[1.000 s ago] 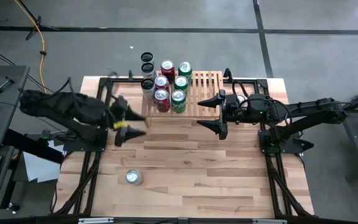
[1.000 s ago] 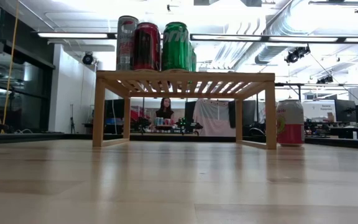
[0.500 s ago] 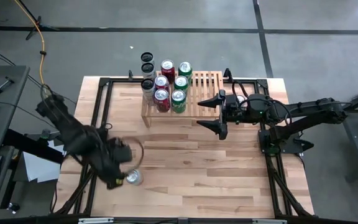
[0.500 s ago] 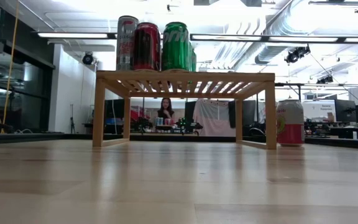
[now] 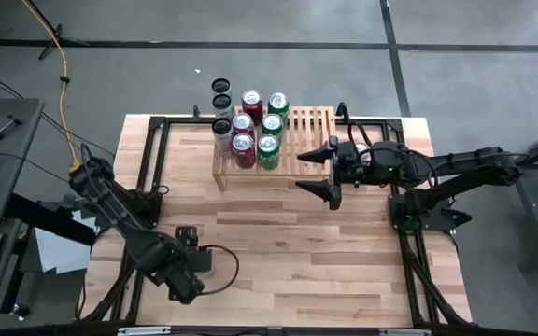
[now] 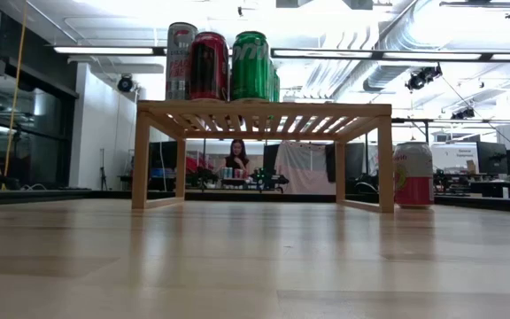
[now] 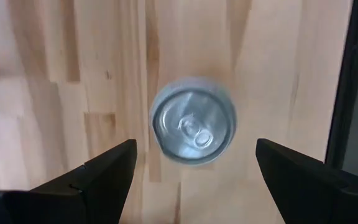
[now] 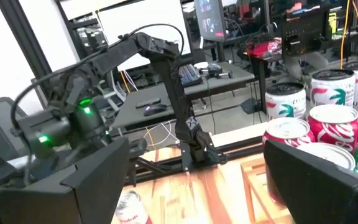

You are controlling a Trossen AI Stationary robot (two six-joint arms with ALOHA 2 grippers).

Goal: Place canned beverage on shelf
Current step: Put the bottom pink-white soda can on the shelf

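One loose can (image 7: pixel 193 121) upright on the worktop (image 5: pixel 344 252), lower left, under the left gripper (image 7: pixel 191 171).
Rigid, smooth, dentable: take its round sides mid-height; both arms' jaws stand wide, empty.

Grey concrete floor (image 5: pixel 474 56) (ceiling strip lights (image 6: pixel 104 50) overhead)

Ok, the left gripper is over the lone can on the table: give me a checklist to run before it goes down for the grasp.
1. Left gripper open: ok.
2. Silver-topped can upright on the table: ok.
3. Can lies between the fingers: ok in the left wrist view.
4. Height above the can: ok, still clear of its top; exact distance, cannot tell.
5. Free room on the shelf: ok, bare slats on its right-hand part.
6. Right gripper, open, waits beside the shelf, away from the can: ok.
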